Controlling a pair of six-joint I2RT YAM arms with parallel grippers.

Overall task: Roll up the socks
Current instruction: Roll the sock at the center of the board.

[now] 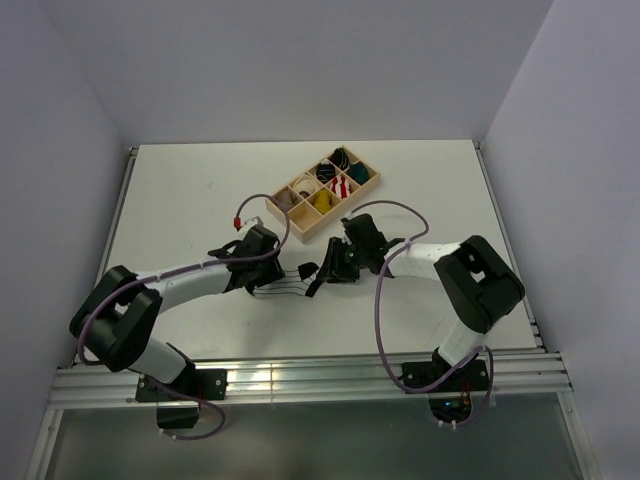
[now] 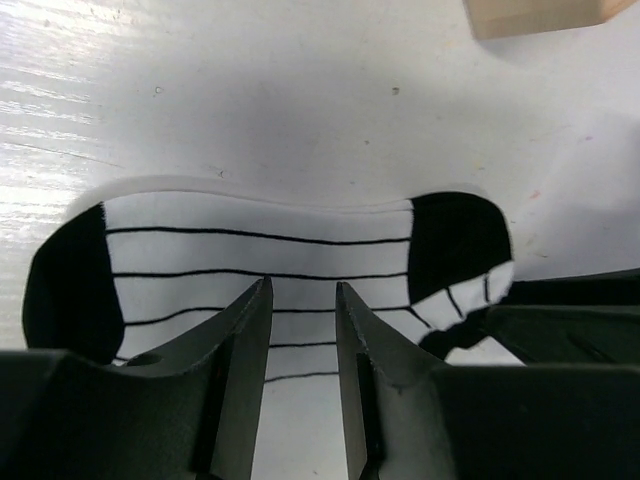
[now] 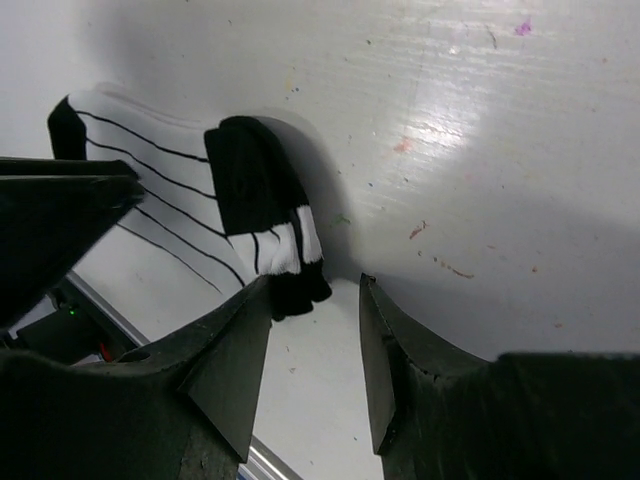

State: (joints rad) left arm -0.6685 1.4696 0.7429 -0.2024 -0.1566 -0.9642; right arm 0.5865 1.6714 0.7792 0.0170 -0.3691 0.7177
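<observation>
So the white striped sock (image 2: 260, 255) is lying flat on the bench (image 1: 180, 200), pretty much between the two arms and a bit nearer to us than the wooden tray (image 2: 540, 15). It has a black patch at each end, and the end on the right arm's side looks folded back over itself. The left fingers (image 2: 245, 340) are parted and sit right over the middle of the sock, not pinching any fabric as far as we can see. The right fingers (image 3: 235, 350) are spread too, holding nothing, with the folded black end just beside one tip. We can't tell if it's actually touching.
</observation>
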